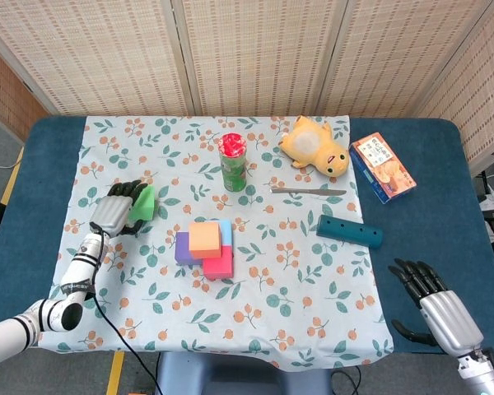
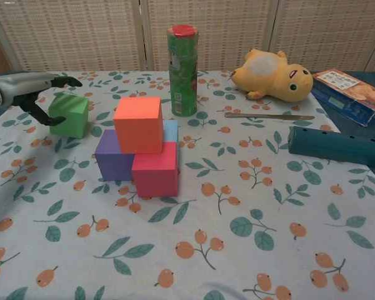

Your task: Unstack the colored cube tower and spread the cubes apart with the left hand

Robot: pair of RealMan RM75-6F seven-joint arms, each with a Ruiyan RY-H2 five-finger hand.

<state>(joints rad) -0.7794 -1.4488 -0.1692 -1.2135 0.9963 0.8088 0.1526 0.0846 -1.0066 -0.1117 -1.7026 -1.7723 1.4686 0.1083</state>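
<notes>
The cube tower stands mid-cloth: an orange cube (image 1: pixel 204 238) (image 2: pixel 137 124) sits on top of a purple cube (image 1: pixel 183 248) (image 2: pixel 112 160), a pink cube (image 1: pixel 220 264) (image 2: pixel 155 169) and a light blue cube (image 1: pixel 226 234) (image 2: pixel 170 130). A green cube (image 1: pixel 146 202) (image 2: pixel 69 115) rests on the cloth to the tower's left. My left hand (image 1: pixel 118 211) (image 2: pixel 29 92) is at the green cube's left side, fingers spread above its top and thumb by its front face. My right hand (image 1: pixel 438 306) hovers off the table's front right corner, fingers apart and empty.
A green can (image 1: pixel 233 162) stands behind the tower. A yellow plush (image 1: pixel 315 146), a knife (image 1: pixel 307 191), a teal block (image 1: pixel 350 231) and a snack box (image 1: pixel 382 167) lie to the right. The floral cloth (image 1: pixel 296 304) covers the table's middle.
</notes>
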